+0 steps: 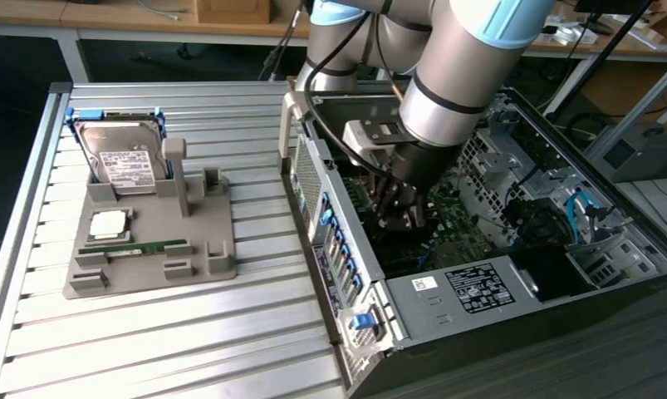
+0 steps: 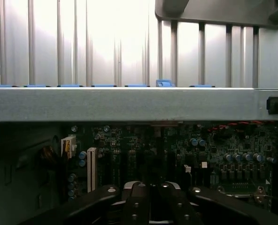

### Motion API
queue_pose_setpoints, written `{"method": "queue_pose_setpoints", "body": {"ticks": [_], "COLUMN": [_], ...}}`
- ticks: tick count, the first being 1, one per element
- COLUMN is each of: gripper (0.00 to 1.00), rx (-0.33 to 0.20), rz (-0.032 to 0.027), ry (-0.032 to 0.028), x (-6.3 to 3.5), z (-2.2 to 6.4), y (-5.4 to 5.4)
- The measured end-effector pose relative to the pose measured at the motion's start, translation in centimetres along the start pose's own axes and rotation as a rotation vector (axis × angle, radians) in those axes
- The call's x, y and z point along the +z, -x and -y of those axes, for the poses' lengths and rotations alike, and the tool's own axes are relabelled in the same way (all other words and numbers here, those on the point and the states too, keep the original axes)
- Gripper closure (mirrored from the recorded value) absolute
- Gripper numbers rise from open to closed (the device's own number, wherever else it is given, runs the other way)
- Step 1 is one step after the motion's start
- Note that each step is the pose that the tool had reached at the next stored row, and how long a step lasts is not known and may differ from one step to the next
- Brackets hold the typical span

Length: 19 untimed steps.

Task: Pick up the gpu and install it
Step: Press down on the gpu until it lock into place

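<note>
Inside the open black-and-grey computer case (image 1: 345,274), the black 2-fingered gripper (image 1: 405,218) hangs low over the green motherboard (image 1: 458,226), close to the case's rear wall with its row of blue tabs. On the wrist view the gripper (image 2: 148,206) shows its jaws drawn fully together, with no gap I can see between them.

I cannot pick out the gpu, the thin dark expansion card with the silver bracket, for certain. My judgement is that it is not held between the fingers, but I cannot confirm where it is.

The grey moulded parts fixture (image 1: 144,266) sits well apart on the slatted metal table (image 1: 144,349), towards the exterior view's left. It carries:
- 1 thick silver hard drive with a white label (image 1: 128,162), standing upright
- 1 square silver processor (image 1: 110,223)
- 1 narrow green RAM stick (image 1: 134,247)

I see no flat dark card on it.

The relation that matters is the gripper against the board's slots. On the wrist view, 1 white upright slot (image 2: 91,168) runs square to the grey case wall (image 2: 129,103), and it lies off to 1 side of the gripper, not beneath it. The darker slots nearer the gripper's centre line run the same way.
</note>
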State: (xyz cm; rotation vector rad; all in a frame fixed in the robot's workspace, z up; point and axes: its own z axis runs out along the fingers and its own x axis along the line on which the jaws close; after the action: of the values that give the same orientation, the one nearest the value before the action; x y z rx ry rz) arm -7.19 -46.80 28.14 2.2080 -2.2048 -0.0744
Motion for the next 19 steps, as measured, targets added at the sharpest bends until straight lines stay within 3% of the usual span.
{"method": "queue_pose_setpoints", "body": {"ticks": [8,19], "gripper": [0.9,0.9], "rx": [0.0,0.0], "rz": [-0.0002,-0.0002], "ry": [0.0006,0.0006], "x": [1.03,1.17], "z": [0.05,0.06], "y": [0.0,0.4]}}
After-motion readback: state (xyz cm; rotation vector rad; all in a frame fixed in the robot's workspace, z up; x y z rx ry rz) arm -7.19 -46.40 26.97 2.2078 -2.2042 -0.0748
